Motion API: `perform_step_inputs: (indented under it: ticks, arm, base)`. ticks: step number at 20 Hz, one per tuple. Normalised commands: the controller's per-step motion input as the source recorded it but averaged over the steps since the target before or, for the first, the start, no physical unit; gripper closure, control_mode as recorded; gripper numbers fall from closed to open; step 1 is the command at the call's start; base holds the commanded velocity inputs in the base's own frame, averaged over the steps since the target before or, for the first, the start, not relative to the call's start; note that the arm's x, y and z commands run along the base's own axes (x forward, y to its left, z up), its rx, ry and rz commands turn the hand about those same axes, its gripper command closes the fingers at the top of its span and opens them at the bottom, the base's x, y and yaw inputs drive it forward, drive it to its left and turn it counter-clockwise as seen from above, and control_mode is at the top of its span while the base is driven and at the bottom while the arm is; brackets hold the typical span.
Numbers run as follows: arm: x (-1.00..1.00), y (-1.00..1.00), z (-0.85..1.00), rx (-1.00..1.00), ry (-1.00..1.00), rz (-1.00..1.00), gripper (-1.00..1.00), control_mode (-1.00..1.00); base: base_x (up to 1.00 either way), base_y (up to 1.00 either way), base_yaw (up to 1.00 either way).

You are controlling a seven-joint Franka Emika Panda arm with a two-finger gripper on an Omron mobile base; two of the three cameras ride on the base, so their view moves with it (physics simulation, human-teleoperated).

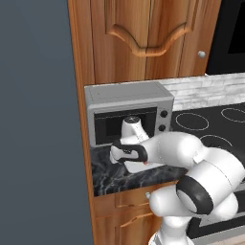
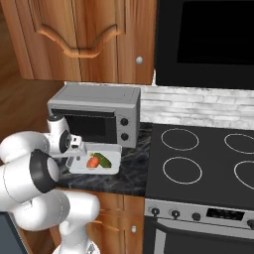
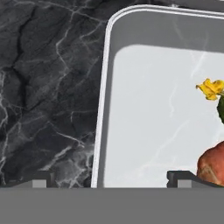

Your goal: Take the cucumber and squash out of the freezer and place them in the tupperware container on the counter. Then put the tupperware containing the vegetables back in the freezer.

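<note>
Fingers are straddling the tray rim, spread open; cucumber and squash are lying inside on the counter. A shallow rim grip risks tipping everything.

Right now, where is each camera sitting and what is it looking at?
Left base view: behind the arm's left, looking forward and down at the microwave and counter; the white arm fills the lower right.
Right base view: behind the arm's right, facing the tray holding the squash and cucumber; the arm rises lower left.
Hand view: on the hand, looking down at the tray's rim; the fingertips straddle it.
Shared: both base views show the microwave and stovetop.
</note>
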Motion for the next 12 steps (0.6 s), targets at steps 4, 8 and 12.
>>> perform_step_inputs:
  ticks: [4,8,12]
  arm:
    - [0.13,0.02,-0.29,0.0,0.0,0.0,-1.0,-1.0]
    - [0.17,0.06,-0.24,0.0,0.0,0.0,-1.0,-1.0]
    - [0.15,0.04,-0.18,0.0,0.0,-0.01,-1.0,-1.0]
  base:
    - [0.0,0.0,0.0]
    - [0.0,0.0,0.0]
    - [0.0,0.0,0.0]
